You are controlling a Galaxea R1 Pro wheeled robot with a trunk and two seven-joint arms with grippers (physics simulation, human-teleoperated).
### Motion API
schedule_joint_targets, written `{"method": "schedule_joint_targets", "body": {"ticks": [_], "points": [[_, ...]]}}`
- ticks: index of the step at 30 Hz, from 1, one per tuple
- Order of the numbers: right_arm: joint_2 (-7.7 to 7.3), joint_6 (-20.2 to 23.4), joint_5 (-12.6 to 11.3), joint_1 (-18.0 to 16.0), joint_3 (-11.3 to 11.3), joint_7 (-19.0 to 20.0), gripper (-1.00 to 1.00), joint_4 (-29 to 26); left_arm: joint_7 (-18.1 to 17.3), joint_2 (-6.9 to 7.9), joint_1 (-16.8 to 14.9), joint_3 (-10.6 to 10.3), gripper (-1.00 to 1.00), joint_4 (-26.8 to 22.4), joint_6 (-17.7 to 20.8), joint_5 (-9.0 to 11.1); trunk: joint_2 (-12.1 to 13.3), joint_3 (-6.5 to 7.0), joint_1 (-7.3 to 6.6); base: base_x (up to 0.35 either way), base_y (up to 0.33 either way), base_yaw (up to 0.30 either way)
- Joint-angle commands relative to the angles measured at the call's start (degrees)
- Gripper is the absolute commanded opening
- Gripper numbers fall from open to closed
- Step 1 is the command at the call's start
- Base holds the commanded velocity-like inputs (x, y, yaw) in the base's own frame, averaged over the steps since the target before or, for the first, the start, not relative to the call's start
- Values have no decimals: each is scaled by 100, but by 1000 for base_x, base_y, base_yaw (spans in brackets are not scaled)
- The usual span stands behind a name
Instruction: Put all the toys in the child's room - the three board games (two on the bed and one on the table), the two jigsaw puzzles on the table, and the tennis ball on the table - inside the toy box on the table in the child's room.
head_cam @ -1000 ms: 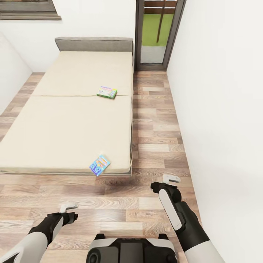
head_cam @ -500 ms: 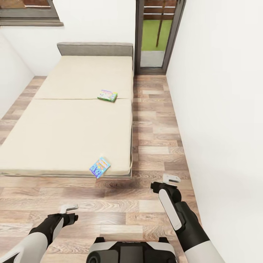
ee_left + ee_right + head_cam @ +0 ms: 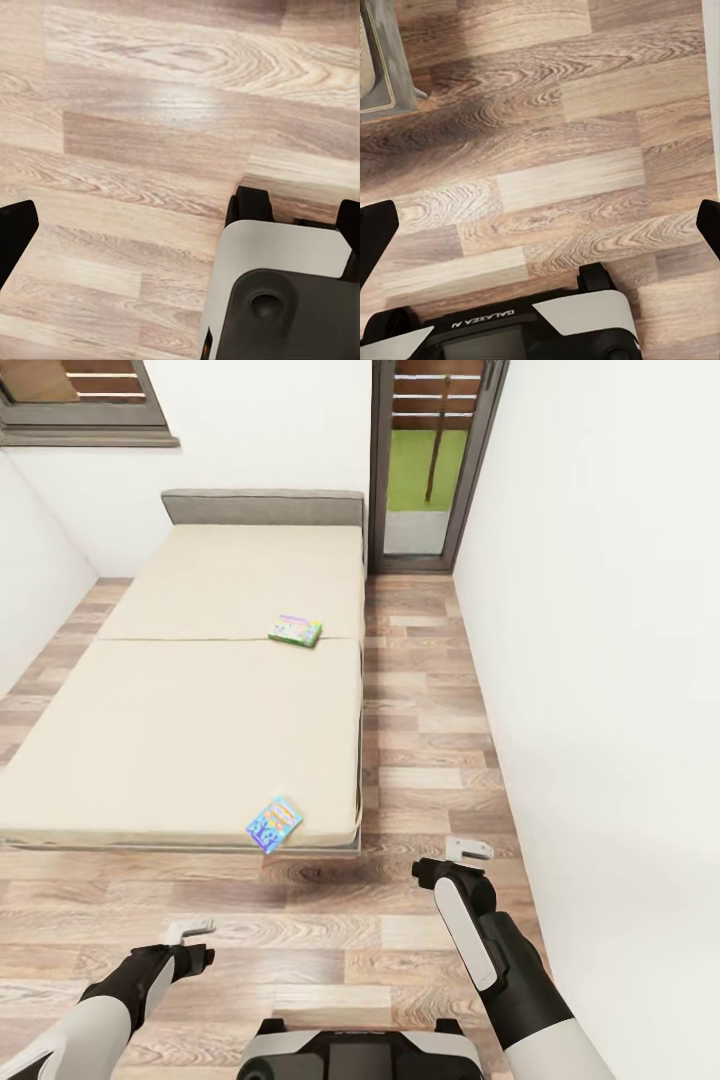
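Two board games on the bed (image 3: pixel 180 700): one (image 3: pixel 274 823) at near edge by the corner, other (image 3: pixel 296 630) mid-mattress nr right side. L gripper (image 3: pixel 188 932) and R gripper (image 3: pixel 467 850) hang over wood floor (image 3: pixel 420 690), both empty w/ fingers spread wide.

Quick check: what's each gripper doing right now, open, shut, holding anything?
Left gripper: open, holding nothing, over the wood floor.
Right gripper: open, holding nothing, over the floor near the bed.
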Motion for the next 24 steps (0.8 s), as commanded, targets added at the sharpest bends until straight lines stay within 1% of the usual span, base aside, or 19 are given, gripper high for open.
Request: {"method": "schedule_joint_targets", "body": {"ticks": [1, 15, 24], "points": [[-1, 10, -58, -4, 8, -59, 100, -5, -41, -2, -2, 47, 100, -12, 28, -59, -9, 3, 3, 0, 0, 0], [-9, 10, -54, -4, 6, -59, 100, -9, -45, -4, -2, 47, 100, -10, 28, -59, -9, 135, 3, -4, 0, 0], [-9, 10, -54, -4, 7, -59, 100, -10, -46, -5, -2, 47, 100, -10, 28, -59, -9, 220, 3, -121, 0, 0]]}}
